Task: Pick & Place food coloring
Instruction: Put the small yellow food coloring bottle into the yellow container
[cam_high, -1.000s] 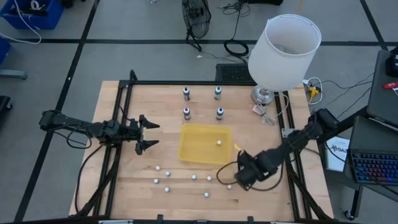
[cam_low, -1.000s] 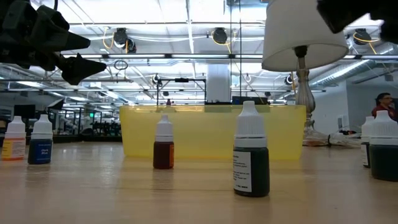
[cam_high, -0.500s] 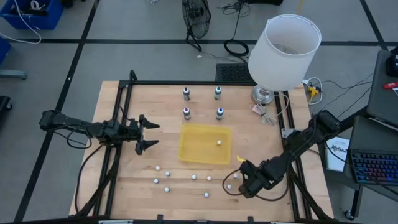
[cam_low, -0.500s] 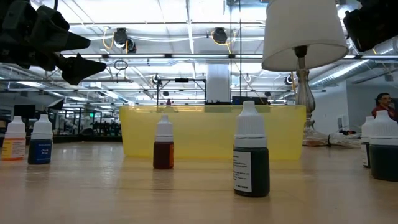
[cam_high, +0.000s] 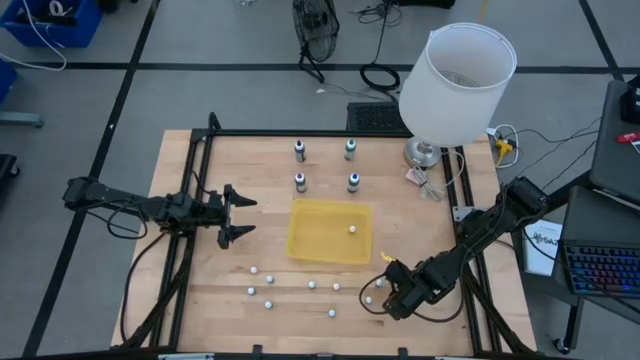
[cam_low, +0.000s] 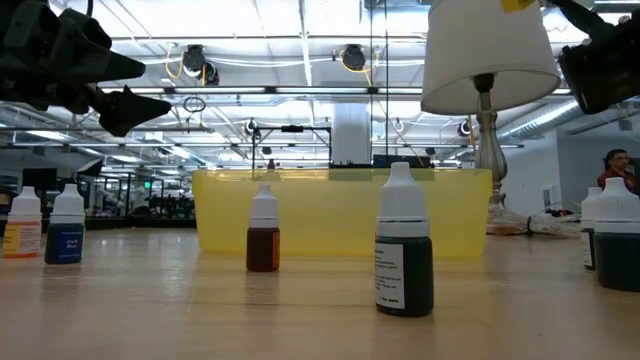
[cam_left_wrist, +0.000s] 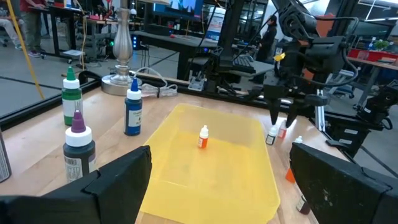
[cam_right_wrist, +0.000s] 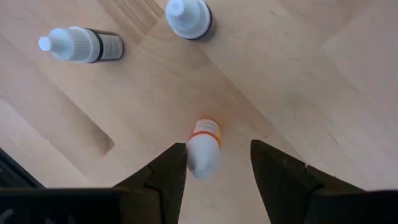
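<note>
- Wooden desk (cam_high: 230, 280) inside a black frame, on a grey floor; a yellow tray (cam_high: 310, 245) sits near its middle and serves as the landmark.
- On the side of the tray towards the white-shaded lamp (cam_high: 455, 85), four upright food coloring bottles (cam_high: 300, 181) stand in a square, two close to the tray and two farther off.
- One small bottle (cam_high: 353, 229) lies inside the tray, near its right-arm edge.
- On the opposite side of the tray, many small pale-capped bottles (cam_high: 270, 303) are scattered over the desk.
- Right tool (cam_high: 385, 297) hangs low over the desk beyond the tray's corner, on the scattered-bottle side.
- From its wrist camera, an orange-banded bottle (cam_right_wrist: 204, 149) stands between the two fingers (cam_right_wrist: 168, 174), nearer one of them; the jaws are partly open and gaps show on both sides, so nothing is gripped.
- Two more bottles (cam_right_wrist: 81, 45) sit just past that one, both upright.
- Left tool (cam_high: 232, 216) waits above the desk on the tray's left-arm side, well apart from it, jaws spread wide and empty.
</note>
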